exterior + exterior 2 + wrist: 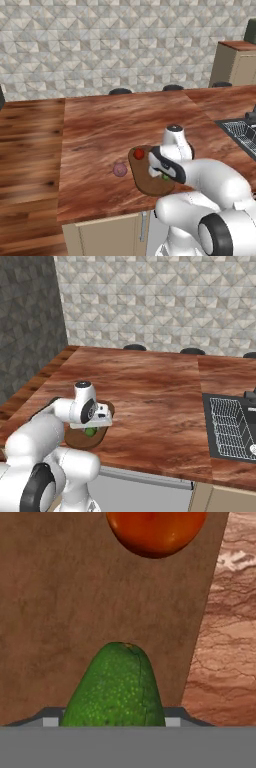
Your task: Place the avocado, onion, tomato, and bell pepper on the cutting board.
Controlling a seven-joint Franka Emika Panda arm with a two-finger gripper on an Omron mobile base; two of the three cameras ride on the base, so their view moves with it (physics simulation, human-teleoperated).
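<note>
Hand view, nearest first: the avocado (116, 687) sits at the bottom centre, right between the fingertips, which show on either side of it. Jaws are held apart by the avocado's width, and by the avocado's position I judge the gripper (165, 175) is clamped on it. Directly beneath lies the cutting board (60, 612); further along it rests the tomato (156, 532), apart from the avocado. Countertop (230, 637) shows beyond the board's edge.

Step in hand, as judged: setting the avocado down on the board. To do it well, lower until the fruit bears on the wood, keep it short of the tomato and well inside the board's edge, then part the jaws and lift straight away so the rounded fruit does not roll.

Left base view: the arm is folded low over the near end of the board, hand pointing downward. The onion (119, 170) lies on the countertop just left of the board, not yet placed. The bell pepper cannot be made out.
</note>
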